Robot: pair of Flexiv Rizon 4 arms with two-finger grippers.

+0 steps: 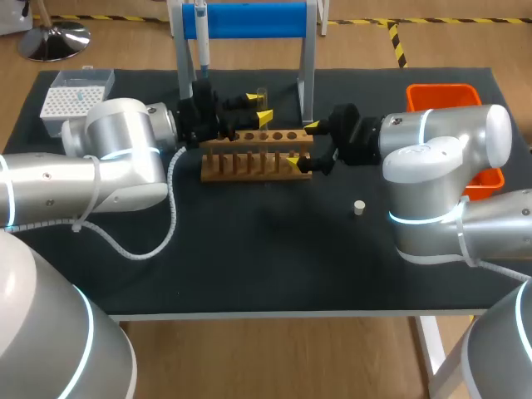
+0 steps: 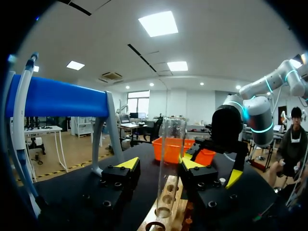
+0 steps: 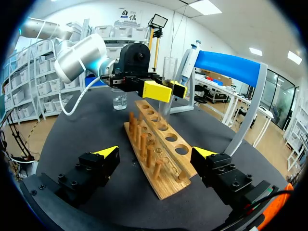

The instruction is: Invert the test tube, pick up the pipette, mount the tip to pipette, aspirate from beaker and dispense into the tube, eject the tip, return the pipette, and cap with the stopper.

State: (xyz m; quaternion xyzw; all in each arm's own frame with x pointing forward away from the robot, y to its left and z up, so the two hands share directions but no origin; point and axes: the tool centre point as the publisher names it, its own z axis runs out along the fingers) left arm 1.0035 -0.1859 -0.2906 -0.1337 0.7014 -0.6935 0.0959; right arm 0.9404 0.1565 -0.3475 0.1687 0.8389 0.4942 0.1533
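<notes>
A clear test tube (image 2: 169, 159) stands upright, mouth up, in a hole near the middle of the wooden rack (image 1: 258, 155). My left gripper (image 2: 161, 164) is open around it, with one yellow fingertip (image 2: 191, 163) close beside the glass and the other well apart. The same tube (image 3: 169, 71) and left gripper (image 3: 168, 90) show ahead of my right gripper (image 3: 154, 161). My right gripper (image 1: 302, 145) is open and straddles the rack's right end without touching it. The pipette (image 1: 202, 37) hangs on the blue stand. The pale stopper (image 1: 359, 207) lies on the mat.
A white tip box (image 1: 75, 98) sits at the back left, and an orange bin (image 1: 442, 93) at the back right. The blue-barred stand (image 1: 249, 18) rises behind the rack. A small beaker (image 3: 119, 99) of liquid stands beyond the rack's far end.
</notes>
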